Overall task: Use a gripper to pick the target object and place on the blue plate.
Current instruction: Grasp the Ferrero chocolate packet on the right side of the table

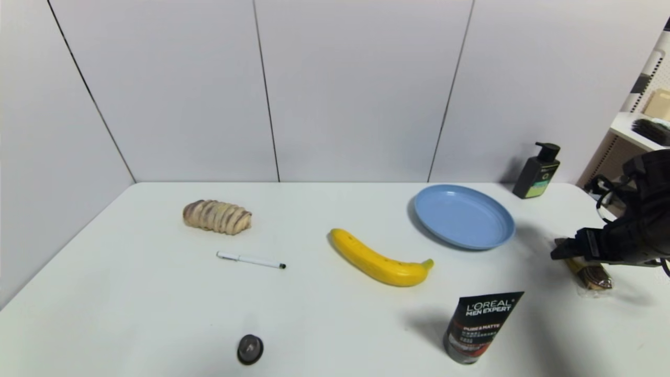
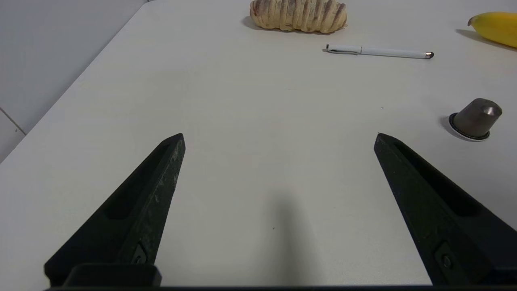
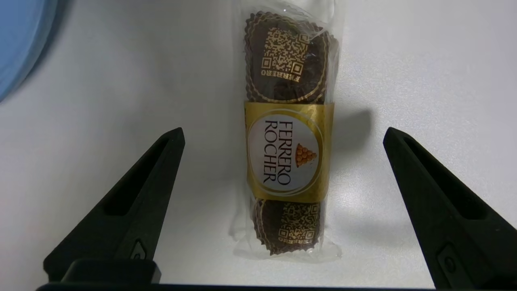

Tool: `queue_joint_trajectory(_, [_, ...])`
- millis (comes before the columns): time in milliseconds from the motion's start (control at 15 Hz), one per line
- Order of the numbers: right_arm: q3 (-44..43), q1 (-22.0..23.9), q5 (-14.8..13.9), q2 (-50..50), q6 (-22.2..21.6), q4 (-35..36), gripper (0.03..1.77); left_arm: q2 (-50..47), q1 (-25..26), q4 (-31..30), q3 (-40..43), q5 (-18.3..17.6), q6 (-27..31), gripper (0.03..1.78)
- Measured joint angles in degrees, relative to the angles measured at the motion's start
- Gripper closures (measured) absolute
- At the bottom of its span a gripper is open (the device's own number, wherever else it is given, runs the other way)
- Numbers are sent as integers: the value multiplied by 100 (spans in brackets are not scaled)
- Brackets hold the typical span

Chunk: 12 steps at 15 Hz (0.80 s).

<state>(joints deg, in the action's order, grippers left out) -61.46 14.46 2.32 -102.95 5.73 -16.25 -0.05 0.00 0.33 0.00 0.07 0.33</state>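
Bread [image 1: 217,216], a striped beige-brown loaf, lay farthest to the robot's left on the white table [image 1: 131,293], with a white pen [image 1: 251,259] nearer the robot beside it and a small dark capsule [image 1: 250,348] close to the front edge. Over that side the left gripper [image 2: 278,137] hung above bare tabletop, its two black fingers [image 2: 161,169] spread wide with nothing between them (only its wrist camera showed it). Toward the middle a yellow banana [image 1: 379,258] lay at a slant, and in front of it, to the right, stood a black L'Oreal Men Expert tube [image 1: 479,329]. Behind the banana and further right sat the blue plate [image 1: 464,215], bare, with a dark pump bottle [image 1: 536,171] at the back of the table just beyond it. Rightmost was the target object [image 1: 590,273], a clear packet of dark chocolates with a gold Ferrero Rocher band, lying flat on the table, apart from the plate and on the robot's side of it. The right gripper [image 3: 282,133] hovered over that packet [image 3: 288,133], its fingers [image 3: 157,161] wide apart on either side of the gold label and touching nothing, so the packet rested unheld between them.
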Motion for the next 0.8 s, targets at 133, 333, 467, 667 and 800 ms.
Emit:
queue_joint_trajectory(133, [-2, -5, 0, -50, 0, -1, 10, 0, 0, 0, 0, 0, 0, 12])
queue_joint_trajectory(333, [-20, -2, -4, -88, 0, 18, 48, 0, 0, 0, 0, 0, 0, 12])
queue_joint_trajectory(467, [-63, -5, -4, -96, 5, 7, 76, 0, 0, -2, 0, 0, 0, 12])
queue_joint_trajectory(667, [-154, -22, -1, -110, 30, 0, 107, 0, 0, 0, 0, 0, 2, 12])
queue_joint_trajectory(800, [-166, -51, -6, -123, 90, 13, 154, 0, 0, 0, 0, 0, 0, 12])
